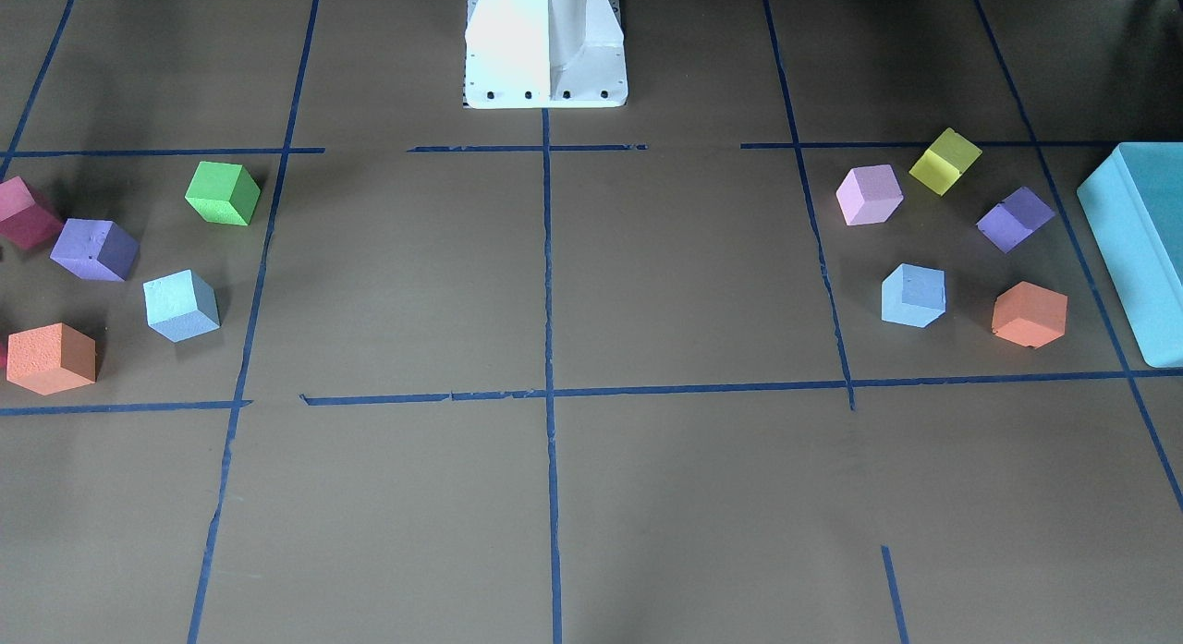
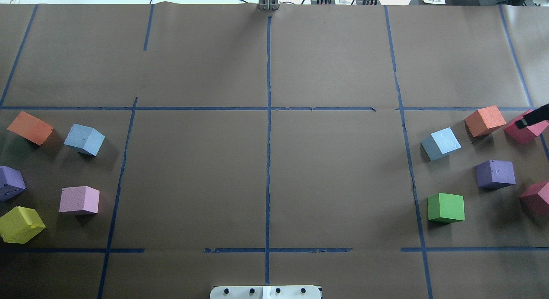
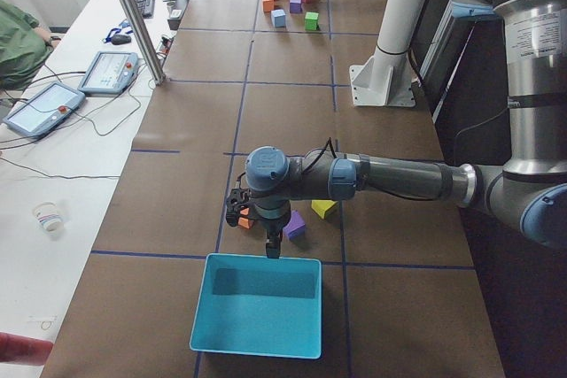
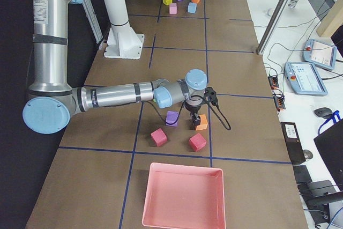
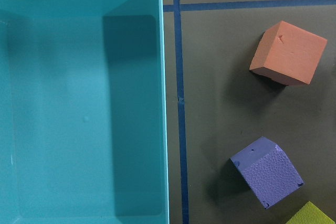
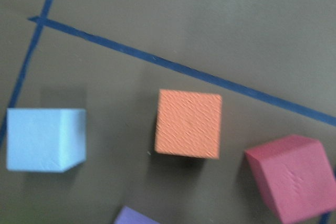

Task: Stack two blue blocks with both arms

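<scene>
Where the front-facing camera looks down on the table (image 1: 416, 284), the left blue block (image 1: 914, 295) sits in the cluster on that view's right, near the teal box (image 1: 1132, 256) at the edge. The right blue block (image 1: 181, 305) sits in the cluster on its left, and a broad stretch of brown paper lies between the two groups. From overhead, a black bit of the right fingers (image 2: 532, 119) pokes in at the right edge over a red block (image 2: 521, 135). The right blue block lies well apart from it, beyond an orange block (image 2: 484, 121), and I cannot tell whether those fingers are open or closed. From the left end, the left fingers (image 3: 272, 247) hang at the far rim of the teal box, beside a purple block (image 3: 295, 225); their state cannot be told either. From the right end, the right fingers hover at the orange block, and a pink tray (image 4: 185, 171) lies nearer the camera, showing plain pink floor. The left wrist camera looks into the teal box, plain teal inside, with the purple block outside its wall. The right wrist camera centres the orange block, with the right blue block to its left, apart.
</scene>
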Robot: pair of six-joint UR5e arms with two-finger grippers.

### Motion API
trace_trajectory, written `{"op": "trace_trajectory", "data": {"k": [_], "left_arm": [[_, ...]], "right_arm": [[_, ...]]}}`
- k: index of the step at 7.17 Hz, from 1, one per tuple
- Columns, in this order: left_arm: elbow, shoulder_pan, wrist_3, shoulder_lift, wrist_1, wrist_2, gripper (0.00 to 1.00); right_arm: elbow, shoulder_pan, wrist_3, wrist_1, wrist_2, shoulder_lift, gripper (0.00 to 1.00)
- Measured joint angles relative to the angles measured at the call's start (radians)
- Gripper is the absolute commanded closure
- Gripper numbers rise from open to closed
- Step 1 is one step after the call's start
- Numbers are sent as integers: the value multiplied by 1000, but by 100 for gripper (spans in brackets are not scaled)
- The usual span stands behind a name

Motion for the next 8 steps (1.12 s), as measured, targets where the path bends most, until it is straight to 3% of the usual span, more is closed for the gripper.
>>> {"op": "trace_trajectory", "data": {"k": [3, 8], "left_arm": [[-2, 1, 0, 0, -3, -1, 0], [-1, 1, 0, 0, -4, -1, 0]], "right_arm": [[-6, -204, 226, 53, -135, 100, 0], [-53, -305, 260, 57, -174, 111, 0]]}}
